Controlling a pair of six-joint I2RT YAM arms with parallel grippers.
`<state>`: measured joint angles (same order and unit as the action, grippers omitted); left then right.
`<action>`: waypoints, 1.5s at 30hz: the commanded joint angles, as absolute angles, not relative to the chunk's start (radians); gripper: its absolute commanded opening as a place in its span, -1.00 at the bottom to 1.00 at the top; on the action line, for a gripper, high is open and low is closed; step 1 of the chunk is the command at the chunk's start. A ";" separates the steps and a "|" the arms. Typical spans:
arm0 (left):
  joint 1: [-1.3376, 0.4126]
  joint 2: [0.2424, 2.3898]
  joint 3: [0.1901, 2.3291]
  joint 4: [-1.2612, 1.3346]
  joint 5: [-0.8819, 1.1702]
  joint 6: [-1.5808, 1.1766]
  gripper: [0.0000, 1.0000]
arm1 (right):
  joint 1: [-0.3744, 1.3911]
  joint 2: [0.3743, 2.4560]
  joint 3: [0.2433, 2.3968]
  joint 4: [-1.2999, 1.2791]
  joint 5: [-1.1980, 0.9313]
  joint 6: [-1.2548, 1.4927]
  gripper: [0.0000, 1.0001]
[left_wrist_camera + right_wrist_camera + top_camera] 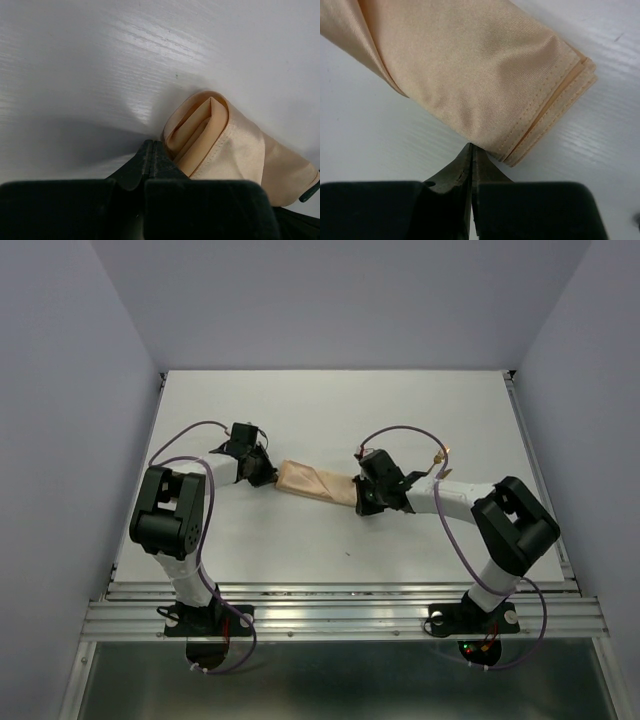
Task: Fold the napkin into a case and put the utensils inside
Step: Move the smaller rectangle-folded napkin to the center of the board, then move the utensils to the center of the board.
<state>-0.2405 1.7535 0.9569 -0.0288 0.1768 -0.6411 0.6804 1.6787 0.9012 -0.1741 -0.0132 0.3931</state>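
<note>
The napkin [315, 483] lies in the middle of the table, folded into a narrow peach-orange case between my two grippers. My left gripper [268, 476] is at its left end. In the left wrist view the jaws [152, 146] are shut, and their tips rest against the open, layered mouth of the case [215, 135]. My right gripper [359, 496] is at the right end, also shut. Its tips [471, 148] touch the stitched edge of the cloth [470, 70], with no cloth seen between them. A gold-headed utensil [440, 457] shows just beyond the right forearm.
The white table [330, 405] has walls at the back and both sides and a metal rail along its near edge. Purple cables [400, 432] loop over both arms. A small dark speck [347, 556] lies on the table in front of the case.
</note>
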 commanded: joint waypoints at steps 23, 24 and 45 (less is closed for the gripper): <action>-0.456 1.748 1.051 -0.008 -0.006 -0.647 -1.00 | 0.209 1.344 0.732 -0.276 0.054 0.477 0.05; -0.456 1.768 1.052 0.018 -0.005 -0.649 -1.00 | 0.200 1.350 0.732 -0.276 0.060 0.477 0.06; -0.457 1.559 1.158 -0.175 -0.133 -0.624 -1.00 | 0.190 1.473 0.703 -0.226 0.049 0.471 0.04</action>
